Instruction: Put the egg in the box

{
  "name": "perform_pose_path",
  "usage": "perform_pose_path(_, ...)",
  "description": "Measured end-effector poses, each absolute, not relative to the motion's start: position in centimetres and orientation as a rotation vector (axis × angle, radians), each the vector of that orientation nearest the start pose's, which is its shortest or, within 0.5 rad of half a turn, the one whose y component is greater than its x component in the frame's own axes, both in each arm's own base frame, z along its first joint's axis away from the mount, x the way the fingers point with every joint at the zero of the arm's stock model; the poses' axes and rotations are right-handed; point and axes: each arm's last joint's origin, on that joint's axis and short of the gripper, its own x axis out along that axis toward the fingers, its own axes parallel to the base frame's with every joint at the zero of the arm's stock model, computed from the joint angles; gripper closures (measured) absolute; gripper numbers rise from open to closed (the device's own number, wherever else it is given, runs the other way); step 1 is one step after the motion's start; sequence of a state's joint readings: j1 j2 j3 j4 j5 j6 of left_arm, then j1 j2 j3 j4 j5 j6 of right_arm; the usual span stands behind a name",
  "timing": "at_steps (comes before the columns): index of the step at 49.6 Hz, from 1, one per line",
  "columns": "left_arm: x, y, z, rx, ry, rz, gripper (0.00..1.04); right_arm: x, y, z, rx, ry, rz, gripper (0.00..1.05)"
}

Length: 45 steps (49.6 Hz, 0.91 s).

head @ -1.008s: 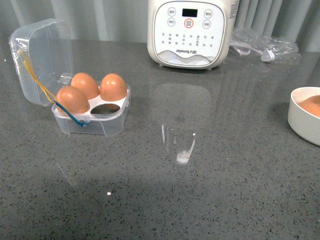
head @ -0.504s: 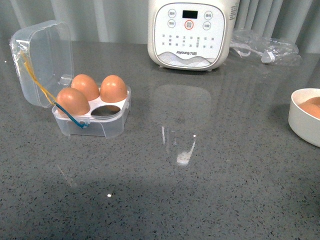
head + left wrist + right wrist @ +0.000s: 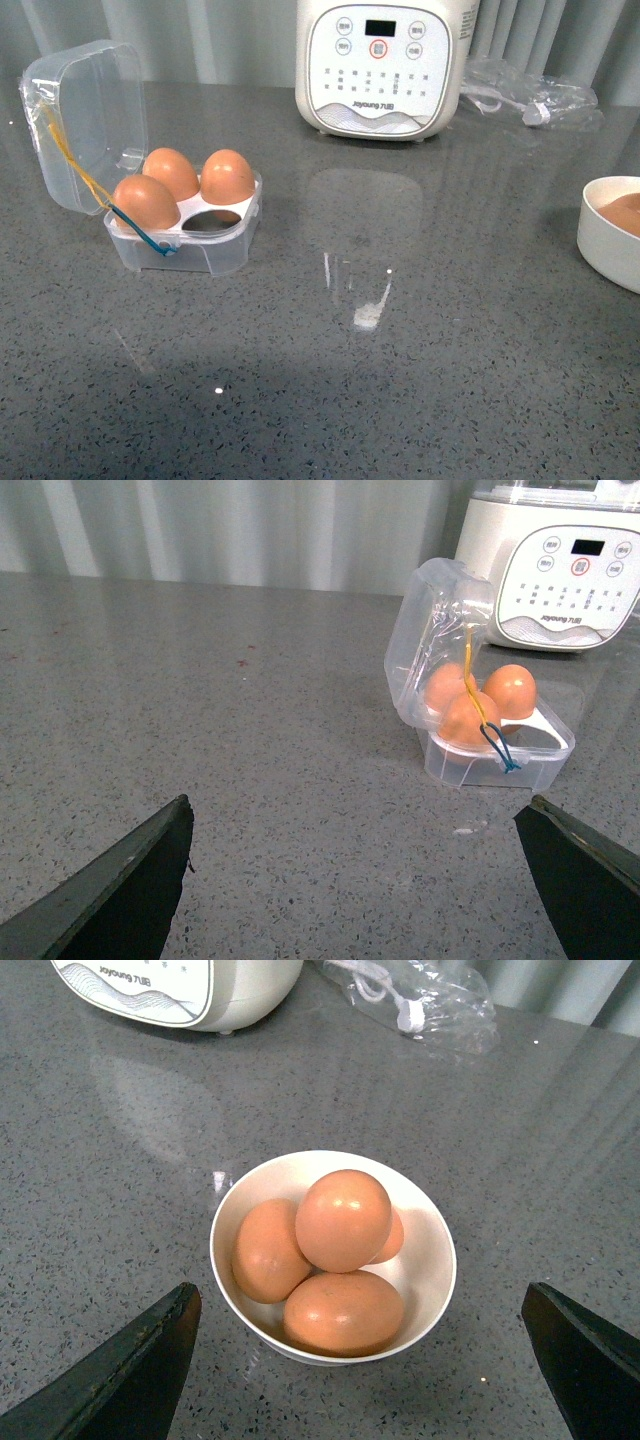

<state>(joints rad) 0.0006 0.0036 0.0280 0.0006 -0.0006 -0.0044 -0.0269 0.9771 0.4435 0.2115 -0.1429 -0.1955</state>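
The box [image 3: 187, 242] stands at the table's left with its clear lid [image 3: 78, 122] hinged open. It holds three brown eggs, and the front right hole [image 3: 212, 221] is empty. It also shows in the left wrist view [image 3: 495, 762]. My left gripper [image 3: 360, 820] is open and empty, well short of the box. My right gripper [image 3: 357, 1305] is open, hovering over a white bowl [image 3: 437, 1250] of several brown eggs. The top egg [image 3: 343, 1220] lies on the others. Neither gripper shows in the front view.
A white cooker [image 3: 380, 65] stands at the back centre. A crumpled clear plastic bag [image 3: 530, 95] lies to its right. The bowl [image 3: 603, 245] sits at the table's right edge in the front view.
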Motion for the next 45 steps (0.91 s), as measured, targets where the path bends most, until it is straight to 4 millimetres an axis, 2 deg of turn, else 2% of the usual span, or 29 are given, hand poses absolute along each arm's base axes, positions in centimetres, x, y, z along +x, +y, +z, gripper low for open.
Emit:
perform_pose_path(11,9.6,0.0,17.3,-0.004,-0.025,0.001,0.07,21.6,-0.3,21.4,-0.180,0.314,0.161,0.07)
perform_pose_path(24,9.6,0.0,17.3,-0.004,-0.025,0.001,0.07,24.3,-0.9,21.1,-0.164,0.337,0.143,0.07)
perform_pose_path(45,9.6,0.0,17.3,-0.004,-0.025,0.001,0.07,26.9,-0.8,19.9,-0.103,0.360,0.162,0.07)
